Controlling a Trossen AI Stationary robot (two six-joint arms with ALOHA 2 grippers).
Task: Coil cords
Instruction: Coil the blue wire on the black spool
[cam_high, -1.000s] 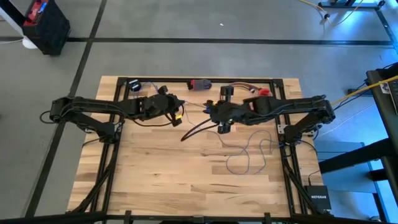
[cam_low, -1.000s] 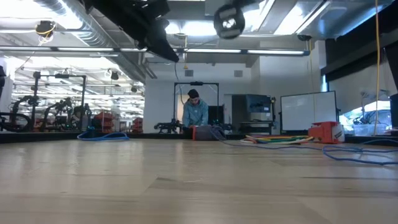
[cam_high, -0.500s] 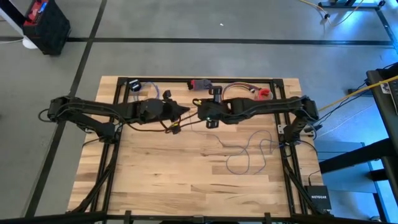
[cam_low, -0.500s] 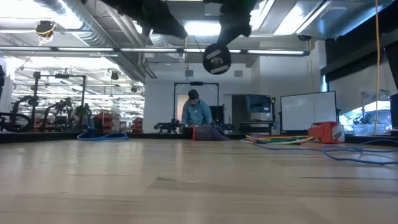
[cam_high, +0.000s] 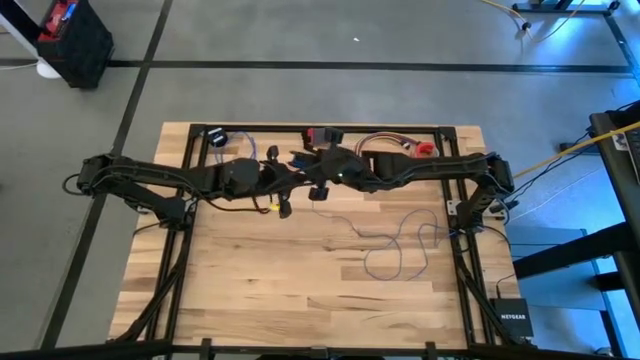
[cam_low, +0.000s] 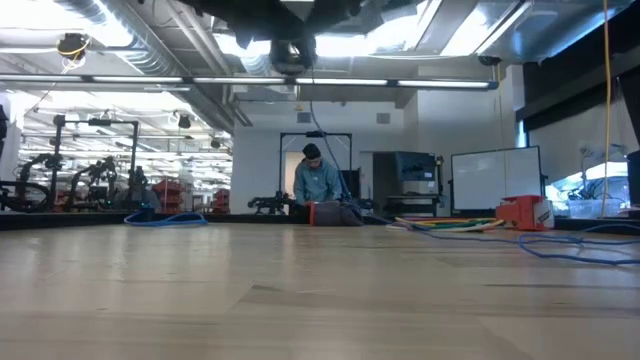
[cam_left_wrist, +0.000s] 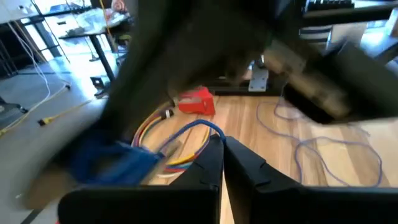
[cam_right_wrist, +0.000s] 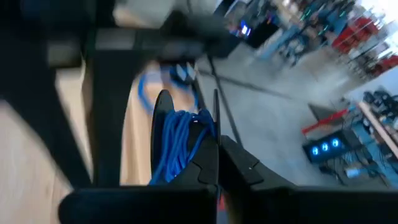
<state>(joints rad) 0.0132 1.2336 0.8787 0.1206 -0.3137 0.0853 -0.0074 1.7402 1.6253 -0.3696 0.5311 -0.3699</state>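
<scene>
Grey-lilac wire (cam_high: 400, 245) is lying in loose squiggles on the right half of the wooden table (cam_high: 250, 290), with one thin strand rising toward the two grippers meeting above the far middle of the table. From overhead, the left gripper (cam_high: 283, 183) and the right gripper (cam_high: 308, 172) are overlapping as one dark mass, so whether either is touching the other cannot be told there.

Each wrist camera is showing its own fingers pressed together: the left gripper (cam_left_wrist: 222, 152) is clenched with no gap, and the right gripper (cam_right_wrist: 217, 155) is likewise clenched. What, if anything, sits between either pair is hidden. The left wrist view is blurred by the other arm but is showing the wire (cam_left_wrist: 323, 149) on the wood, a red object (cam_left_wrist: 198, 101) and a bundle of coloured cables (cam_left_wrist: 165, 146). The right wrist view is showing a blue cable coil (cam_right_wrist: 177, 140).

The low view is showing the black disc (cam_low: 291, 55) hanging high under the arms, a thin strand dropping below it, and a person (cam_low: 316, 180) far behind.

Half a second ago the disc was hanging lower and further right, and the right gripper has been travelling leftward toward the left one.
</scene>
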